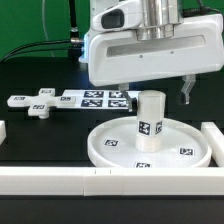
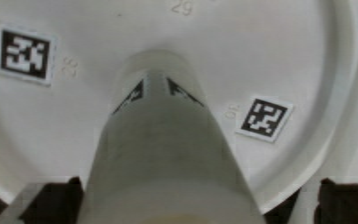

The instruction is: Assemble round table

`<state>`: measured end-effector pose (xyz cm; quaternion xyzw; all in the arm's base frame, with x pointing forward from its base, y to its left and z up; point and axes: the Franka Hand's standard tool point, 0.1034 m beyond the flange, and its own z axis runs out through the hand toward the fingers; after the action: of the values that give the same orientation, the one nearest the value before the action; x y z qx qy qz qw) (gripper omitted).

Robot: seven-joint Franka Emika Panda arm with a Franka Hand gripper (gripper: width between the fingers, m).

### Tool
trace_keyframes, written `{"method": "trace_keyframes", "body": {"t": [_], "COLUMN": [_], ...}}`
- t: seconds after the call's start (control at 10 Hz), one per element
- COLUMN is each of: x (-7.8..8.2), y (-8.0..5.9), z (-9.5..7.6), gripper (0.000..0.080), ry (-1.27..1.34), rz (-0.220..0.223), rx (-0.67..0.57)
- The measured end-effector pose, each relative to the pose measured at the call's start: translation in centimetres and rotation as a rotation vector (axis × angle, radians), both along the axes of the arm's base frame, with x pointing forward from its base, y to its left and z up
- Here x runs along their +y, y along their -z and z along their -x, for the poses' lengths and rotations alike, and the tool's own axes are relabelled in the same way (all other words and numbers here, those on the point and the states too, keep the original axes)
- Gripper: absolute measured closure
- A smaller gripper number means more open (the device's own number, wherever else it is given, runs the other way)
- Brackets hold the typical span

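Observation:
The large rimmed round disc (image 1: 113, 140) lies flat on the black table, tags on its face. The short thick cylinder (image 1: 150, 122) stands upright at its middle. In the wrist view the cylinder (image 2: 172, 140) rises from the disc (image 2: 282, 50) toward the camera. My gripper (image 1: 150, 90) hangs right over the cylinder's top, open, a dark finger (image 2: 346, 205) on each side of it; a gap shows beside this finger. Both fingers show in the exterior view. The cross-shaped piece (image 1: 40, 106) lies apart at the exterior view's left.
The marker board (image 1: 100, 98) lies behind the disc. White border blocks run along the front (image 1: 60, 181) and stand at the exterior view's right (image 1: 213, 140) and left (image 1: 3, 130). Cables hang at the back.

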<state>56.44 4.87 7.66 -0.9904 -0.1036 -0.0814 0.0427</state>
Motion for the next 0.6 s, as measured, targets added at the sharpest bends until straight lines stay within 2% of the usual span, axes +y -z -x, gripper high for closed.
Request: {"method": "trace_keyframes", "body": {"t": [0.2,0.6], "x": [0.27,0.07], "y": [-0.12,-0.25], "z": [-0.14,-0.37], "gripper": [0.0151,0.0151], "ry": [-0.211,-0.46], "rz": [0.049,0.095], "rx": [-0.018,-0.034]}}
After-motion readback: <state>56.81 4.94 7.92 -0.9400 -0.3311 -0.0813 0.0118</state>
